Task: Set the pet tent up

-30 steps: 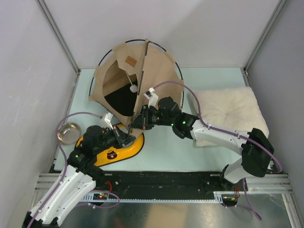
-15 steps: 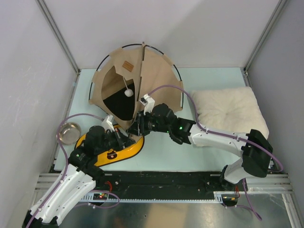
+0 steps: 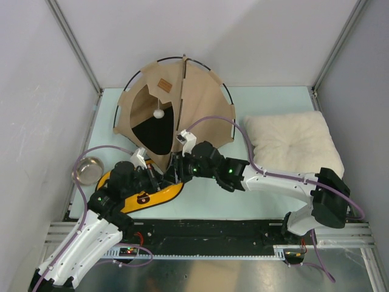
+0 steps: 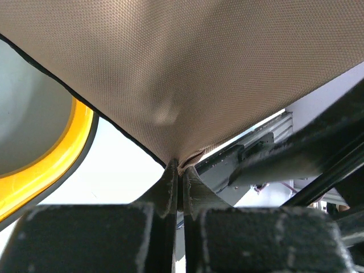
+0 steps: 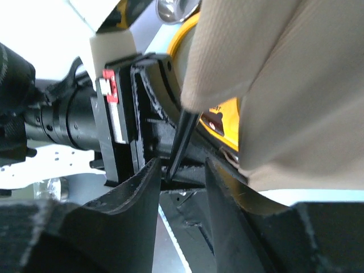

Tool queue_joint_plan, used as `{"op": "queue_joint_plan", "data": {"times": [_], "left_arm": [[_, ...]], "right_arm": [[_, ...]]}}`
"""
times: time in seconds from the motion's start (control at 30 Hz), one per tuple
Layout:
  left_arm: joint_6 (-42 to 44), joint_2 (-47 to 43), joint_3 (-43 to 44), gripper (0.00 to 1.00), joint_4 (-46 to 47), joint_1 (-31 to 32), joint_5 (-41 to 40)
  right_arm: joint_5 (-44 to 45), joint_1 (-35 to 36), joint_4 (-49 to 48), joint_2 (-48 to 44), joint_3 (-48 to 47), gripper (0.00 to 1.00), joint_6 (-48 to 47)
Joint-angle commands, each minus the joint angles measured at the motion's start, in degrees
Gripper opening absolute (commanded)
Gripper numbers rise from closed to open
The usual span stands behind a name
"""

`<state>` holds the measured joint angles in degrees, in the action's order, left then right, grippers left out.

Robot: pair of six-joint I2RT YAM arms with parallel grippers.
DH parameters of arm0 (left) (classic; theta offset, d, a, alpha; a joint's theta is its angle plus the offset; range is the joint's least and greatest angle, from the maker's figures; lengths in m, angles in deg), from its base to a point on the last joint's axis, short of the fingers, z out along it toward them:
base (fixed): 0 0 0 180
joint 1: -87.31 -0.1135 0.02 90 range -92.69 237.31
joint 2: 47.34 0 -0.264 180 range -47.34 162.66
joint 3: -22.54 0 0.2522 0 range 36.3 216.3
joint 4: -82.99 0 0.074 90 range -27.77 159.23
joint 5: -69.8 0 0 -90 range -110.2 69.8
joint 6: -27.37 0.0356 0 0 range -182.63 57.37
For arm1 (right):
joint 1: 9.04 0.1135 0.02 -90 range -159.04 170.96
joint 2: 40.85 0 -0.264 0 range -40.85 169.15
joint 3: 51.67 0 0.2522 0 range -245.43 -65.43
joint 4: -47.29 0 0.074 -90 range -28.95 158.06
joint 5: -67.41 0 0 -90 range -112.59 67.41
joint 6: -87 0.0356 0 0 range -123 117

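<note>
The tan pet tent (image 3: pixel 203 100) stands at the back of the mat, with its brown label (image 3: pixel 163 84), white pom-pom (image 3: pixel 158 113) and dark floor (image 3: pixel 152 132) showing. My left gripper (image 3: pixel 159 177) is shut on the tent's lower front fabric corner; in the left wrist view the fabric (image 4: pixel 187 68) is pinched between the jaws (image 4: pixel 181 166). My right gripper (image 3: pixel 174 171) is right beside it and open. In the right wrist view a thin black pole end (image 5: pixel 183 136) sticks out of the fabric (image 5: pixel 284 85) between the open jaws (image 5: pixel 182 170), touching neither finger.
The yellow feeder (image 3: pixel 159 193) lies under both grippers at the front left, with a loose metal bowl (image 3: pixel 89 169) to its left. A cream fluffy pillow (image 3: pixel 292 143) lies at the right. Walls close in the back and both sides.
My right gripper has moved down the tent's front edge to meet the left gripper. The tent has shifted slightly forward and the pom-pom has swung left.
</note>
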<state>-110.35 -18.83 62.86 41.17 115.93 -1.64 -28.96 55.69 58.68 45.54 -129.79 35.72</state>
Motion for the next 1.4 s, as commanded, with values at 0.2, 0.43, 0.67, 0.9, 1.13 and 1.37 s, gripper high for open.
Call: {"op": "queue_joint_plan", "data": {"times": [0.2,0.43,0.67,0.9,1.13,1.37], "left_arm": [[-1.2,-0.3,0.6,0.00,-3.6,0.6,1.7],[-1.7,-1.4,-0.8,0.00,-3.5,0.7,1.4],[-1.5,-1.0,-0.8,0.00,-3.6,0.6,1.4],[-1.4,-0.8,-0.3,0.00,-3.5,0.6,1.0],[-1.0,-0.3,0.4,0.00,-3.6,0.7,0.5],[-1.0,-0.9,0.0,0.00,-3.5,0.6,0.5]], "right_arm": [[2.3,3.0,-3.7,-1.8,1.6,0.24,-1.2],[2.6,2.7,-5.5,-1.7,1.6,0.24,-1.1],[2.7,1.9,-6.7,-1.0,1.6,0.32,-1.1],[1.3,1.7,-6.6,0.2,1.5,0.31,-1.0],[-0.2,2.9,-6.3,1.5,1.5,0.31,-0.7],[0.4,2.9,-7.0,1.7,1.5,0.10,-0.6]]}}
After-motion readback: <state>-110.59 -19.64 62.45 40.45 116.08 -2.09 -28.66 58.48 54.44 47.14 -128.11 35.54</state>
